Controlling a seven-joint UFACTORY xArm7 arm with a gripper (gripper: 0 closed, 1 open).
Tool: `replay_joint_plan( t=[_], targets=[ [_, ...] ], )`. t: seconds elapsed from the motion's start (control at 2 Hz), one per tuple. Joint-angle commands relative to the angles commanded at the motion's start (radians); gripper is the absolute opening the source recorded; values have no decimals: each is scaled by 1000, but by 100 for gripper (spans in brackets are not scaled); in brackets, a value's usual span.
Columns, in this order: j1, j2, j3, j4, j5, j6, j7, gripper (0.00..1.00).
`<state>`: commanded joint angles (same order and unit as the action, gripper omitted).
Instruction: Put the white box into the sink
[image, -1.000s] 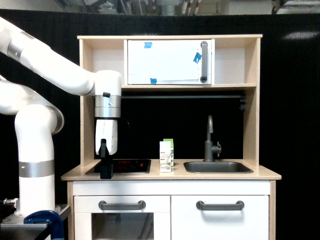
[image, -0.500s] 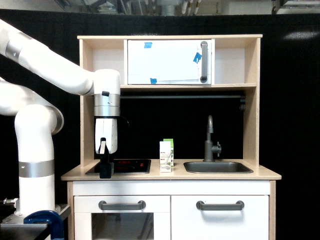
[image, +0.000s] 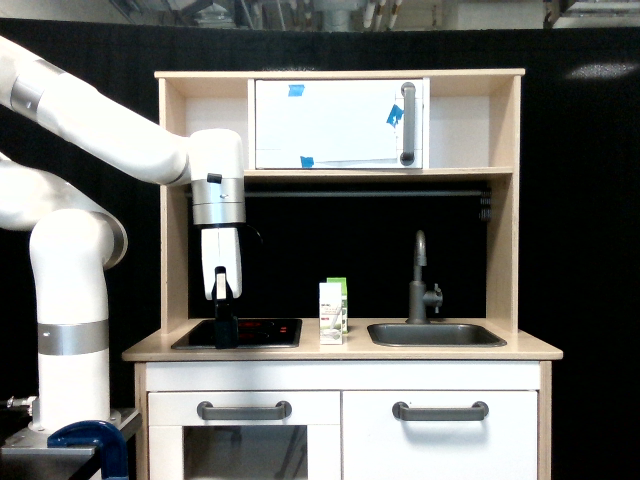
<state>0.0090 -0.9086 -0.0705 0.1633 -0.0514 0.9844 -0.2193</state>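
The white box (image: 330, 313) stands upright on the wooden counter, between the stove plate and the sink (image: 436, 334). A carton with a green top (image: 341, 291) stands just behind it. The sink is a shallow dark grey basin at the exterior view's right, with a tall tap (image: 421, 278) at its back. My gripper (image: 226, 338) hangs straight down over the stove plate, well to the left of the white box and apart from it. Its dark fingers are open, seen from the side, one behind the other, with nothing seen between them.
A black stove plate with red marks (image: 240, 333) lies under the gripper. Wooden side posts (image: 171, 210) and an upper shelf with a white cabinet door (image: 338, 124) frame the counter. The counter's front edge (image: 340, 353) runs above two drawers.
The gripper has moved a little to the exterior view's right and slightly up. The cartons have not moved.
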Motion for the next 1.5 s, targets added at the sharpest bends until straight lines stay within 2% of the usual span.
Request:
replay_joint_plan(
  t=[0.5,1.0,1.5],
  targets=[
    [164,224,-147,193,-6,-103,-408,100],
    [397,424,-419,393,48,-58,-1102,100],
    [488,447,-482,453,102,19,-1360,100]
  ],
)
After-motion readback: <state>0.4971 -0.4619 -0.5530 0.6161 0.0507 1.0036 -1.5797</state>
